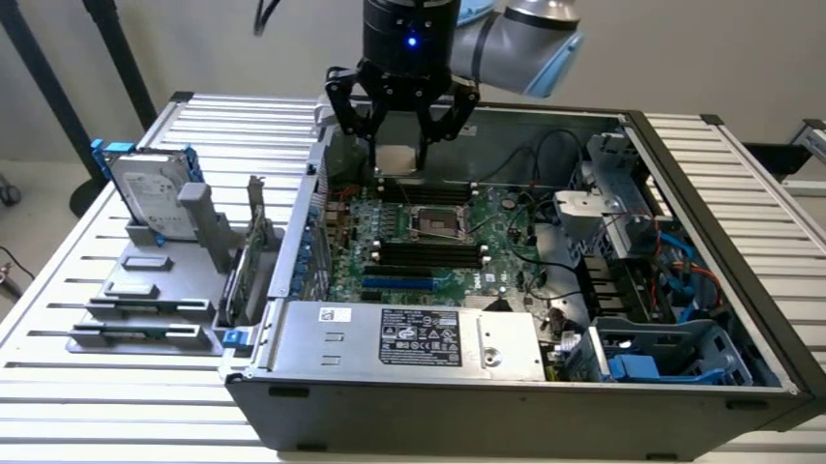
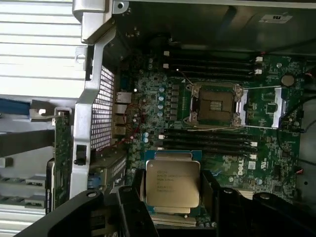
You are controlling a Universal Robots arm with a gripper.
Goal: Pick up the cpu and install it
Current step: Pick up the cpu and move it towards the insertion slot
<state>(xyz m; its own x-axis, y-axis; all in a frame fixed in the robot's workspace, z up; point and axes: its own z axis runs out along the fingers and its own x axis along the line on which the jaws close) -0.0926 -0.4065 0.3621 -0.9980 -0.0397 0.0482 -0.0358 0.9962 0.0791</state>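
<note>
Closest to the wrist camera, the black jaws grip the cpu (image 2: 173,183) by two opposite edges, its dull silver top facing the lens. It hangs above the green motherboard (image 2: 266,163) inside the open computer case (image 1: 516,406), clear of the empty socket (image 2: 216,104), with a row of memory slots (image 2: 207,140) between them in the wrist view.

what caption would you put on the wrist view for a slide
The cpu held between the fingers above the motherboard, with the empty socket open nearby.
</note>
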